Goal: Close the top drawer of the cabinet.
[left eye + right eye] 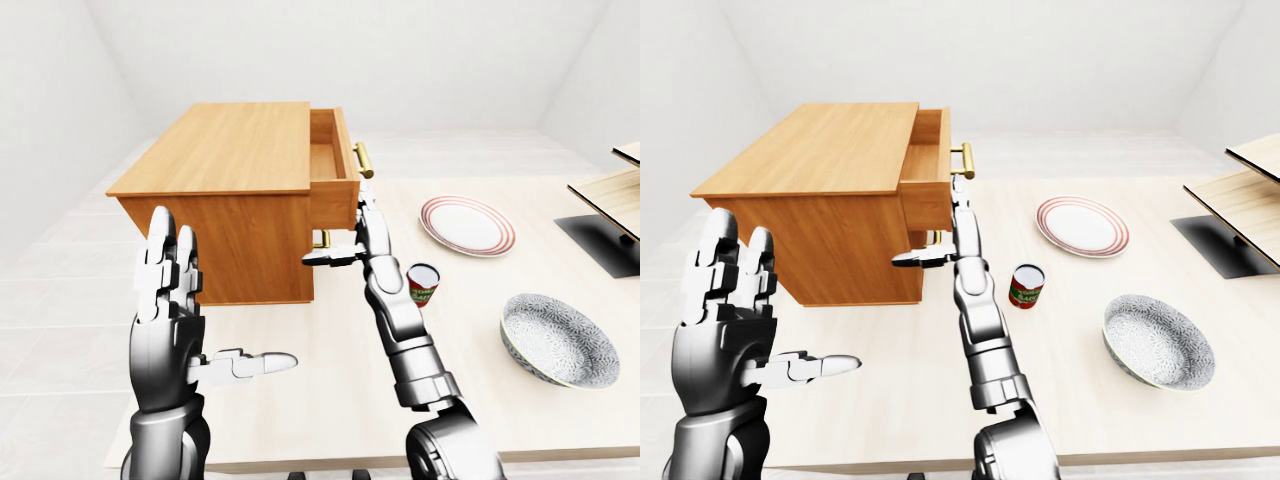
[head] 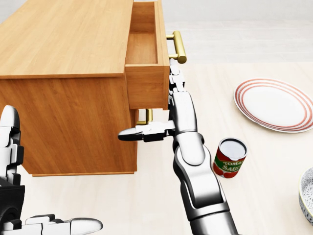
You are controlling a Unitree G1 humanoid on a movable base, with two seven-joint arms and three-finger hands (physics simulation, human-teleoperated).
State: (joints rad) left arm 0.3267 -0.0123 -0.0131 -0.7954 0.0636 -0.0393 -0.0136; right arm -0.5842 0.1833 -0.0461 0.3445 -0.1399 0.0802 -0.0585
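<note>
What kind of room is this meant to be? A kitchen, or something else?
Probably a mock dining or kitchen corner in a plain white simulated room. A white table carries a red-rimmed white plate, a red tomato sauce can, a speckled grey bowl and a light wooden cabinet.
</note>
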